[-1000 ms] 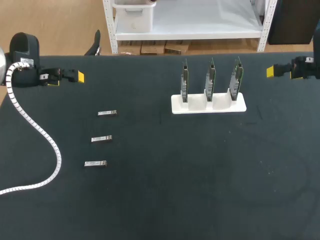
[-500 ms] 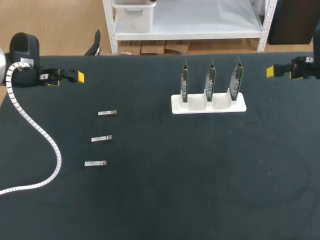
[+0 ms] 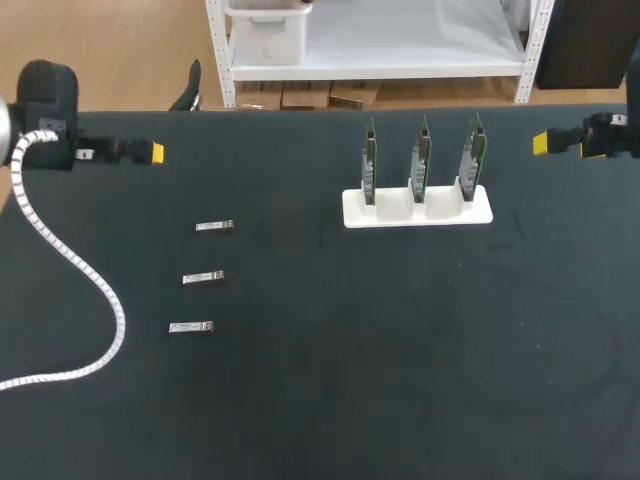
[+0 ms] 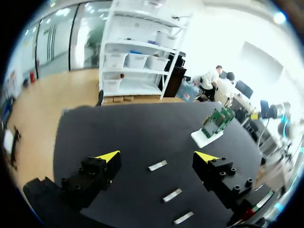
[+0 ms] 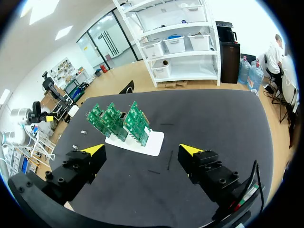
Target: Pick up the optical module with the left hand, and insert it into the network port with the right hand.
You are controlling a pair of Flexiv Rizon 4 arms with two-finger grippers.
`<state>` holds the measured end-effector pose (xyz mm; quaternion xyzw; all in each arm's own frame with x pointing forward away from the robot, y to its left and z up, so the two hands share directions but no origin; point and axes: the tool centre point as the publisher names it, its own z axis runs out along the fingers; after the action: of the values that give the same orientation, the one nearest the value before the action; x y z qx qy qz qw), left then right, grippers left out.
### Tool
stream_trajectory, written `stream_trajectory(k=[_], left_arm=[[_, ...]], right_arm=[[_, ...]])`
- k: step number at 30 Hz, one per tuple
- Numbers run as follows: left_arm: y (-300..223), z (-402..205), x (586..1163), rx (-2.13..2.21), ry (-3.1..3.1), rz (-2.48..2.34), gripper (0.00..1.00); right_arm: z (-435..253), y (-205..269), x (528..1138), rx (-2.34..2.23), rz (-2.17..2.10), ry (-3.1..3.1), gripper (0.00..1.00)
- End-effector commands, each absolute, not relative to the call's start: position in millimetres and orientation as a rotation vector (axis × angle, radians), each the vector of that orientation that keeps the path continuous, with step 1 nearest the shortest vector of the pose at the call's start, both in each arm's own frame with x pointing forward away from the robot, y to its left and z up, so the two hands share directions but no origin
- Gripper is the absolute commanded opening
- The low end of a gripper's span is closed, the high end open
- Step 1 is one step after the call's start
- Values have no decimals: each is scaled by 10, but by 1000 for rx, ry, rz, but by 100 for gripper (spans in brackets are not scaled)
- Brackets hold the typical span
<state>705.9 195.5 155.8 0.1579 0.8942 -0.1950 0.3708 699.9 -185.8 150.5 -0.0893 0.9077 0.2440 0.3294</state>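
**Left arm shifted a little — modules untouched**

The left gripper (image 3: 152,153) has turned slightly at the far left edge of the black table (image 3: 330,400); the rest is as before. Its fingers stand wide apart and hold nothing. The 3 small silver metal optical modules (image 3: 203,277) lie in a column near it. The right gripper (image 3: 545,143) — also released — hangs far right, near the white holder (image 3: 417,212) with 3 upright green circuit boards (image 3: 420,160).
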Motion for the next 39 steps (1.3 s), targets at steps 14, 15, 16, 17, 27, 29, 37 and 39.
stream_trajectory(k=[14,15,16,17,27,29,37,39], left_arm=[[1996,1167,7020,1629,2105,-231,100],[1993,1159,7024,1646,2099,-244,100],[1990,1154,7029,1668,2088,-274,100],[1984,1149,7027,1686,2072,-277,100],[1930,1220,7066,1549,2094,-380,100],[1930,1220,7066,1549,2094,-380,100],[1930,1220,7066,1549,2094,-380,100],[1930,1220,7066,1549,2094,-380,100]], right_arm=[[1508,-1848,6994,-231,633,2376,100],[1508,-1848,6994,-231,633,2376,100],[1508,-1848,6994,-231,633,2376,100],[1508,-1848,6994,-231,633,2376,100],[1508,-1848,6994,-231,633,2376,100],[1508,-1848,6994,-231,633,2376,100],[1508,-1848,6994,-231,633,2376,100],[1508,-1848,6994,-231,633,2376,100]])
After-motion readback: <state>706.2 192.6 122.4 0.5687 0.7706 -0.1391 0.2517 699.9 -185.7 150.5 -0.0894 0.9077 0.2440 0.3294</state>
